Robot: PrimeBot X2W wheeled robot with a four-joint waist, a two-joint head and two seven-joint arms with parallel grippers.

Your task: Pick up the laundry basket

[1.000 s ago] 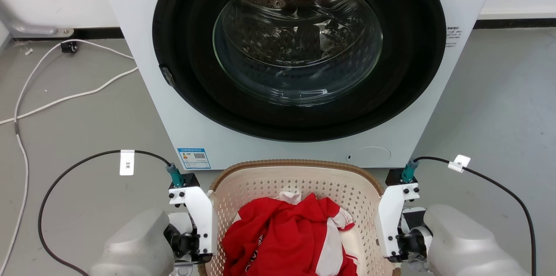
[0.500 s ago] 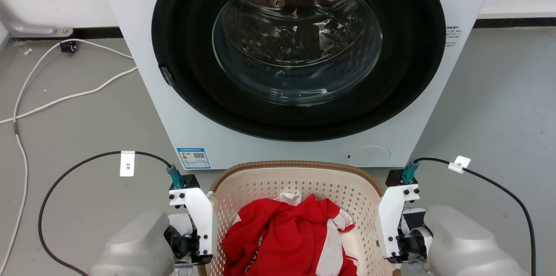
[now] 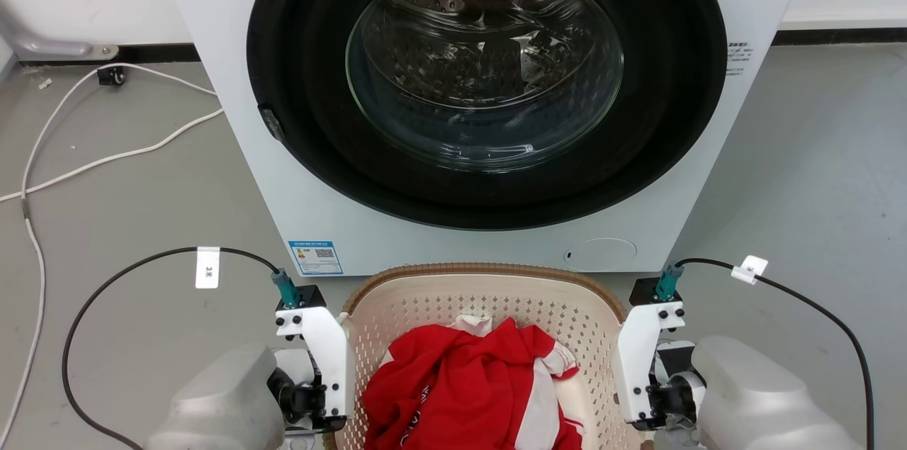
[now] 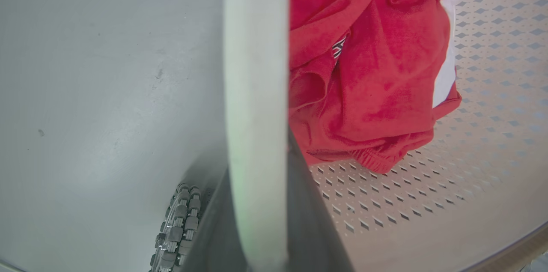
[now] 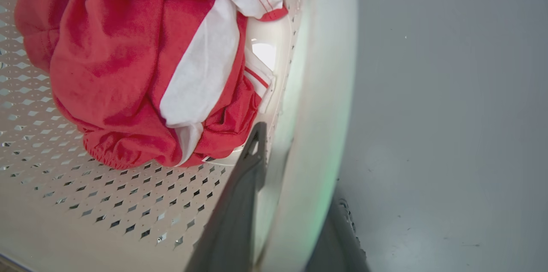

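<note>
Left claw (image 4: 252, 203) and right claw (image 5: 295, 203) clamp opposite sides of the laundry basket (image 3: 489, 270). Both should rise level, together.

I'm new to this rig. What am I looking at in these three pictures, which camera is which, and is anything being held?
This is a two-armed wheeled robot. The wide picture is from its head camera, looking down at a white front-loading washing machine with its round door shut. In front of it is the laundry basket, holding a red and white garment. The other two pictures come from wrist cameras, each looking along that gripper's dark fingers. The left gripper and the right gripper each straddle a side of the basket, one finger inside and one outside, apparently shut on it.
</note>
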